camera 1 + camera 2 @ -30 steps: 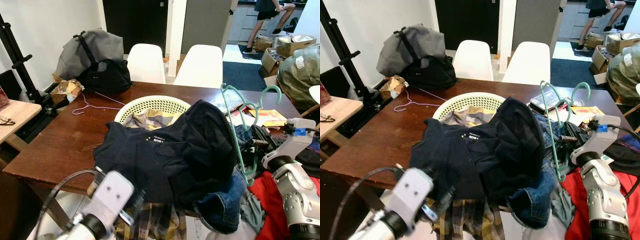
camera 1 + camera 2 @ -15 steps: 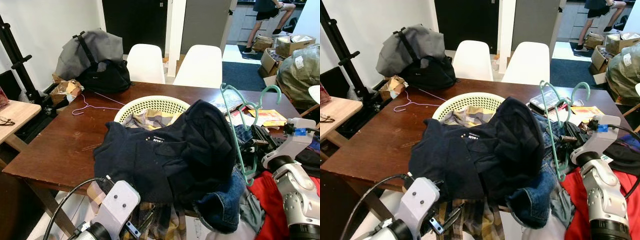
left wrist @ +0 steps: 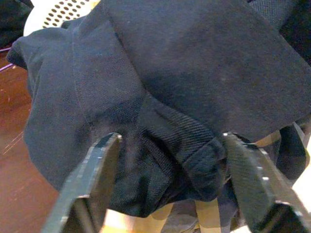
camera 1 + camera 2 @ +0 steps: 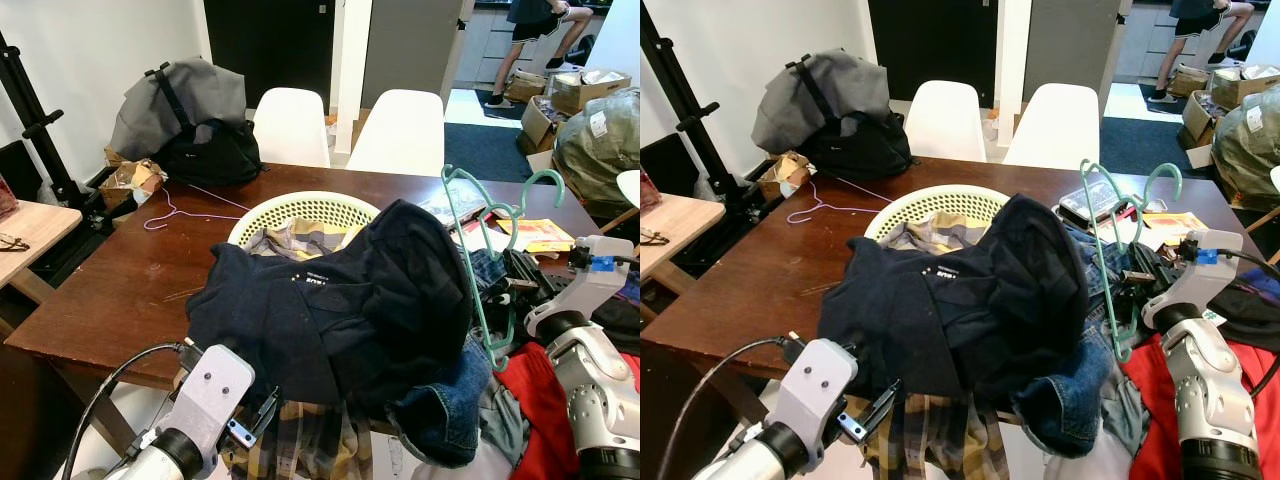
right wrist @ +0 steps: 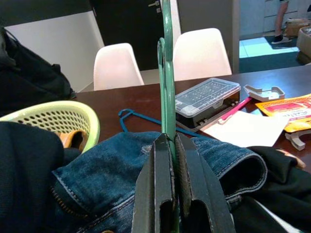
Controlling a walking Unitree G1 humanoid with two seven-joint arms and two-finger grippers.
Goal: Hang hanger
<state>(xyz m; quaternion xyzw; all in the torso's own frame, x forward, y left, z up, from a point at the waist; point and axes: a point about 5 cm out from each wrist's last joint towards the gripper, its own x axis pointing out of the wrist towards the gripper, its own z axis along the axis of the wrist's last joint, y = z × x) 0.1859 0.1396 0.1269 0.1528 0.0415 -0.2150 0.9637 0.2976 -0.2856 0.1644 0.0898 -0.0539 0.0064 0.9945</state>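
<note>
One green hanger stands upright at the right of the table, hook up, with my right gripper [image 4: 506,291] shut on its lower part. In the right wrist view the fingers [image 5: 154,174] pinch the green hanger [image 5: 167,87] above a blue denim garment [image 5: 146,165]. My left gripper [image 3: 170,138] is open at the table's near edge, its fingers [image 3: 92,179] spread wide just before the hanging edge of a dark navy shirt [image 4: 330,300]. A thin pink hanger [image 4: 175,212] lies on the far left of the table, and a blue hanger [image 5: 131,116] lies beyond the denim.
A pale green laundry basket [image 4: 300,208] holds clothes under the navy pile. Plaid cloth [image 4: 300,450] and jeans [image 4: 445,405] hang over the brown table's [image 4: 120,290] front edge. Two white chairs [image 4: 400,130] and a grey bag [image 4: 185,105] stand behind. A person [image 4: 535,25] sits far back right.
My left arm dipped, then came back up and a little left, fingers now pointing at the clothes' hanging edge. The right gripper and green hanger have stayed put.
</note>
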